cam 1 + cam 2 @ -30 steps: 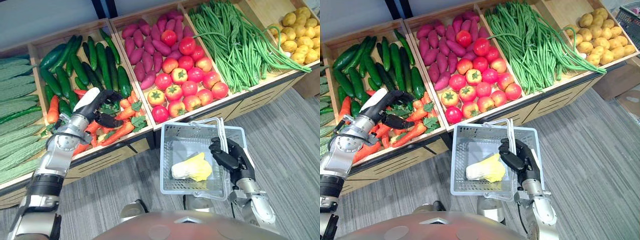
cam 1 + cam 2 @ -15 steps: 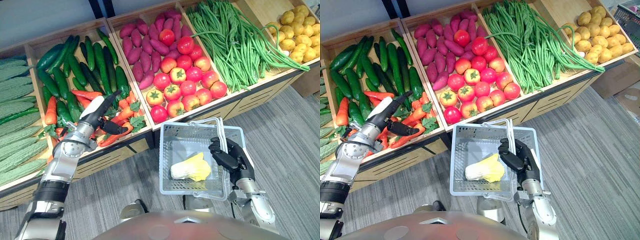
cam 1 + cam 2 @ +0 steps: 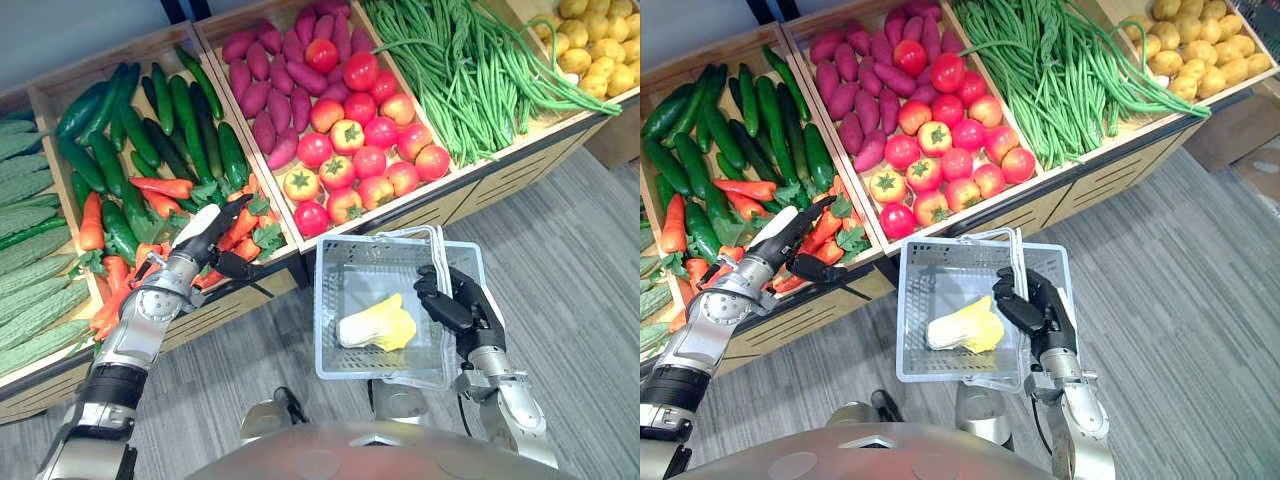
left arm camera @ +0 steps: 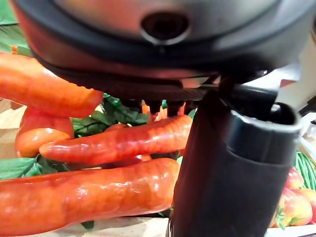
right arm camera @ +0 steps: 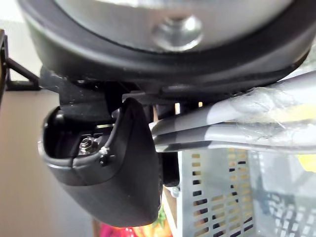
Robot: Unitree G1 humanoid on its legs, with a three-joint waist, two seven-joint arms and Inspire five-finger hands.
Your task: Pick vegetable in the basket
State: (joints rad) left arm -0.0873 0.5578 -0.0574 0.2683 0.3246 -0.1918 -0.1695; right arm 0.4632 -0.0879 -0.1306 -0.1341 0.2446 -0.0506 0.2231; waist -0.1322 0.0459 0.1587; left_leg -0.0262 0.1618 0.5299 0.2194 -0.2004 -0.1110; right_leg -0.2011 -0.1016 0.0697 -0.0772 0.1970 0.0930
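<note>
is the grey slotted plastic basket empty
No, a pale yellow and white leafy cabbage lies inside the grey slotted plastic basket held by the right hand.

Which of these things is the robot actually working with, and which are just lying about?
In the job: basket, held by right hand; cabbage inside it; carrots by open left hand.
Lying about: cucumbers, sweet potatoes, tomatoes, green beans, potatoes.
</note>
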